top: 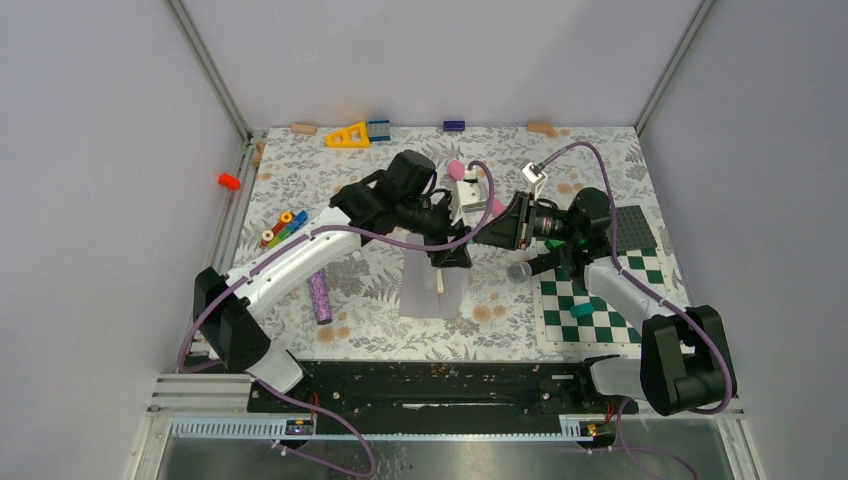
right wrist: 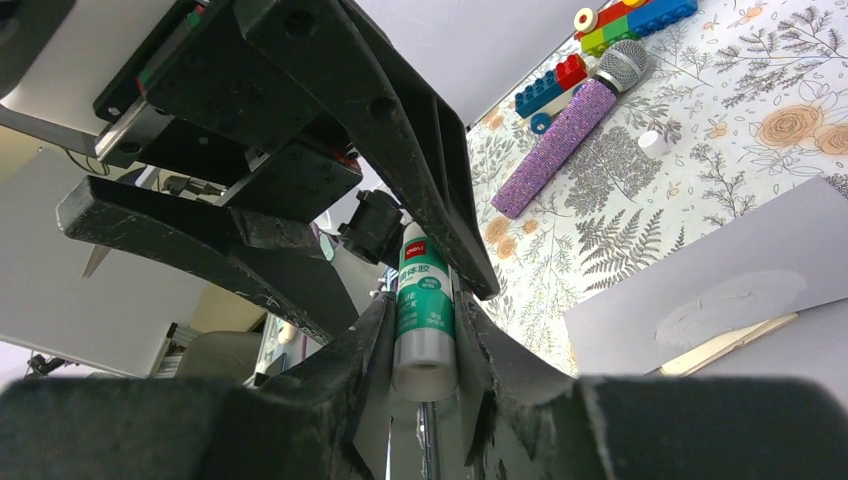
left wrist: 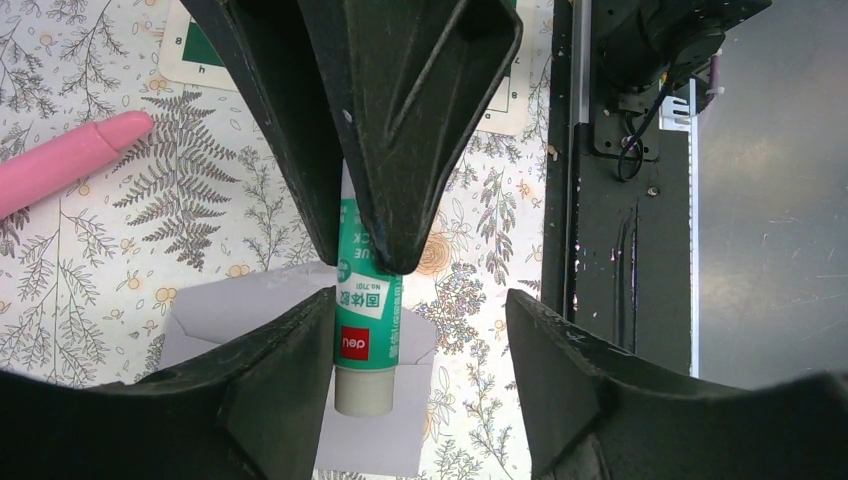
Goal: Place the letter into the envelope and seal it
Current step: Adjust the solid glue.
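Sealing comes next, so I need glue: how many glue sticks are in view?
1. The glue stick is clamped in the right end effector, over the envelope. Others could be hidden from these views.

The top camera sits above and behind the arm bases and looks down on the whole table from far away. The left wrist camera looks down at a slant past the left gripper, very near, at the glue stick and the envelope beneath it. The right wrist camera looks low along the right gripper, close. Both wrist views share this stick and envelope.
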`<control>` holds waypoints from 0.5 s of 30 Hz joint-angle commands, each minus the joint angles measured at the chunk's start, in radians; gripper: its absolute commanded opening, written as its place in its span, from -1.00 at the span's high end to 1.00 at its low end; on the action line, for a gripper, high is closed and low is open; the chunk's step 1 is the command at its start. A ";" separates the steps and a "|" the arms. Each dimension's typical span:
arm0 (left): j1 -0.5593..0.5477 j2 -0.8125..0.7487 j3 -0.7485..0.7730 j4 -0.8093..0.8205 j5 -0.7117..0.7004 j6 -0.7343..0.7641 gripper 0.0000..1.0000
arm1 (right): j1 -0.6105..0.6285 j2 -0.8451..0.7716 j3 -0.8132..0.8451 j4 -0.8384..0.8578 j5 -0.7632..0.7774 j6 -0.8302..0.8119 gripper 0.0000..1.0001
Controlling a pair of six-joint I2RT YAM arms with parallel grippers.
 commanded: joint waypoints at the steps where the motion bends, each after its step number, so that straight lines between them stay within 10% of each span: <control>1: 0.011 -0.019 -0.002 0.041 0.000 0.012 -0.24 | -0.002 0.003 0.008 0.067 -0.030 0.018 0.90; 15: 0.086 -0.042 -0.023 0.091 0.147 -0.066 0.21 | -0.025 0.011 0.003 0.117 -0.039 0.061 0.92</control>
